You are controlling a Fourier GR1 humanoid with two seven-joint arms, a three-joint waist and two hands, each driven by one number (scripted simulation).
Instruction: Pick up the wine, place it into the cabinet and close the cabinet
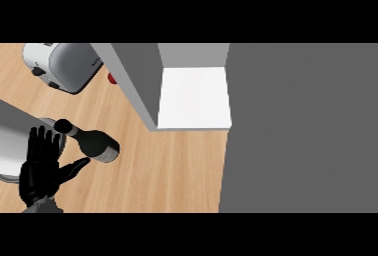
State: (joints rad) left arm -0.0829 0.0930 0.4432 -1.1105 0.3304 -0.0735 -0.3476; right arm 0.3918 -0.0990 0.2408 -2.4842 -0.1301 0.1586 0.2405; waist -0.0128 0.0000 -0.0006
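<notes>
Wine bottle [94,142] on counter [170,170], cabinet [193,97] open.
Left hand [43,172] at lower left, fingers straight and spread, holding nothing; thumb tip appears to touch the bottle, contact uncertain. Bottle sits left of centre, below-left of the cabinet's white shelf. Toaster [63,65] at upper left.

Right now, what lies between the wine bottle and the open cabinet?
Only bare wooden counter separates the wine bottle from the cabinet, seen in the head view.
</notes>
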